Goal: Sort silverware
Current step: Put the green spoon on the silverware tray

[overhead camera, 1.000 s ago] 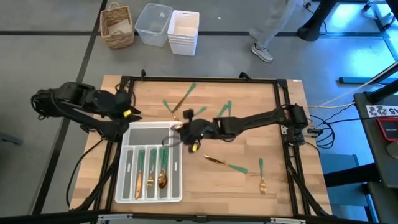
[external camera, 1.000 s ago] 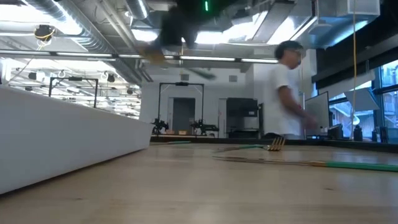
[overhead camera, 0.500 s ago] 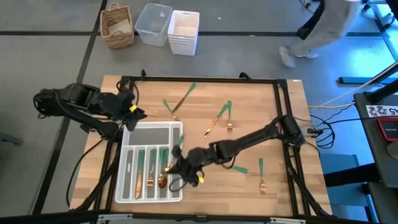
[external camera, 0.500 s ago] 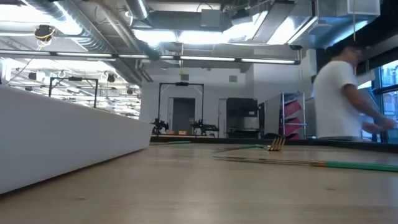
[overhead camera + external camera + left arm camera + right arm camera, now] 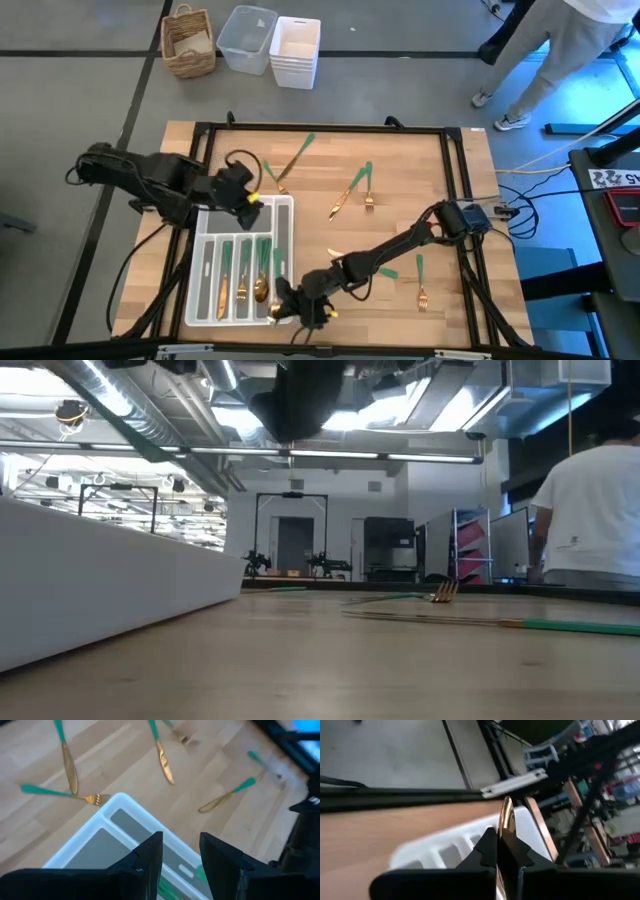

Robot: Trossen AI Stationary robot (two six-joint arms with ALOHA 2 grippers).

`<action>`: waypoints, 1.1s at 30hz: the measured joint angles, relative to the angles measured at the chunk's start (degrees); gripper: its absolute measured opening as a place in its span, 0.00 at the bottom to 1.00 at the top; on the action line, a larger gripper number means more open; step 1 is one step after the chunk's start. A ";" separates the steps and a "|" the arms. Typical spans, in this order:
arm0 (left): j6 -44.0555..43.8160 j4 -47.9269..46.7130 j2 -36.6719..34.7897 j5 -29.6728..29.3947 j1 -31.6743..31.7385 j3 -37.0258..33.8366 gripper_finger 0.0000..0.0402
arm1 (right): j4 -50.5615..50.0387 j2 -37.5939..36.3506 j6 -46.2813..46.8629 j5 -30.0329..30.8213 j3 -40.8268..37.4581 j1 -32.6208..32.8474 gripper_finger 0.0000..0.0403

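Right gripper (image 5: 300, 306), clenched on a gold-headed spoon (image 5: 506, 817), is being held over the tray's (image 5: 233, 210) near right corner, where a tilted piece is being risked landing across a divider or outside it, while loose silverware (image 5: 349, 192) is lying beyond.

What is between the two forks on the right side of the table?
The right arm and a knife. In the high view, both lie between the upper fork and the lower fork.
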 joint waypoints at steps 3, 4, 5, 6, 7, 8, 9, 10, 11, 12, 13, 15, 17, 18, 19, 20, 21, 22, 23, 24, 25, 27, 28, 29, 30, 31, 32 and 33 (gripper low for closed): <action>-2.09 0.15 3.12 -0.63 -1.10 0.00 0.30 | 0.42 1.03 -0.02 -2.66 0.00 0.45 0.01; -2.51 0.16 4.04 -1.01 -1.45 0.00 0.30 | 0.32 1.26 -0.08 -3.45 0.00 0.42 0.01; -3.01 0.12 4.95 -1.41 -1.74 0.00 0.30 | 1.47 1.83 -0.22 -4.17 0.00 0.41 0.01; -3.79 0.19 5.77 -1.85 -2.09 0.00 0.30 | 3.31 2.35 -0.26 -4.37 0.04 0.41 0.01; -4.23 0.31 6.57 -2.16 -2.43 0.00 0.30 | 4.43 2.85 -0.31 -4.33 0.04 0.39 0.01; -4.59 0.57 7.28 -2.37 -2.64 0.00 0.30 | 6.31 3.51 -0.32 -4.34 0.04 0.34 0.01; -4.95 1.29 7.85 -2.56 -2.81 0.00 0.30 | 7.84 4.18 -0.36 -4.34 0.22 0.15 0.01; -5.13 1.98 8.22 -2.73 -3.08 0.00 0.30 | 8.43 4.82 -0.35 -4.36 0.70 -0.11 0.01; -5.23 2.41 8.63 -2.76 -3.32 0.00 0.30 | 8.71 5.35 -0.25 -4.37 1.19 -0.11 0.01; -5.24 3.12 8.84 -2.83 -3.49 0.00 0.30 | 8.45 5.88 -0.19 -4.35 1.71 -0.26 0.01; -5.24 3.74 8.92 -2.92 -3.61 0.00 0.30 | 8.58 6.58 -0.21 -4.33 2.37 -0.54 0.01; -5.37 4.04 8.92 -3.05 -3.96 0.00 0.30 | 8.64 7.91 -0.22 -4.34 3.44 -1.14 0.01; -5.43 4.72 8.77 -3.50 -3.99 0.00 0.30 | 8.46 9.57 0.23 -4.36 4.69 -1.93 0.01; -5.43 4.49 8.71 -3.52 -3.99 0.00 0.30 | 8.38 10.34 0.34 -4.34 5.27 -2.40 0.01; -5.43 4.56 8.63 -3.54 -3.98 0.00 0.30 | 7.90 11.03 0.45 -4.33 5.84 -2.78 0.01; -5.43 4.77 8.57 -3.57 -3.97 0.00 0.30 | 7.30 11.73 0.45 -4.33 6.53 -3.15 0.01; -5.40 4.82 8.53 -3.60 -3.96 0.00 0.30 | 6.96 12.52 0.47 -4.34 7.24 -3.51 0.01; -5.13 4.97 8.55 -3.59 -3.93 0.00 0.30 | 6.38 13.16 0.49 -4.31 7.81 -3.84 0.01; -4.61 5.34 8.55 -3.58 -3.93 0.00 0.30 | 5.70 13.68 0.56 -4.35 8.11 -4.14 0.01; -4.01 5.62 8.55 -3.58 -3.95 0.00 0.30 | 5.73 14.03 0.64 -4.45 8.47 -4.36 0.01; -3.95 5.59 8.55 -3.58 -3.97 0.00 0.30 | 6.00 14.33 0.60 -4.23 8.59 -4.65 0.01; -3.93 5.45 8.55 -3.56 -3.97 0.00 0.30 | 5.00 14.53 0.66 -4.56 8.63 -4.68 0.01; -3.89 5.43 8.55 -3.56 -3.97 0.00 0.30 | 4.22 14.50 0.60 -4.45 8.63 -5.02 0.01; -3.65 5.40 8.55 -3.56 -3.97 0.00 0.30 | 3.70 14.49 0.57 -4.64 8.65 -5.00 0.01; -3.33 5.43 8.55 -3.56 -3.97 0.00 0.30 | 3.52 14.49 0.58 -4.81 8.64 -4.99 0.01; -2.87 5.43 8.54 -3.56 -3.97 0.00 0.30 | 3.75 14.49 0.58 -4.81 8.63 -4.99 0.01; -2.61 5.42 8.54 -3.56 -3.97 0.00 0.30 | 4.01 14.49 0.58 -4.77 8.63 -4.97 0.01; -2.40 5.43 8.55 -3.56 -3.97 0.00 0.30 | 4.29 14.50 0.56 -4.50 8.61 -4.94 0.01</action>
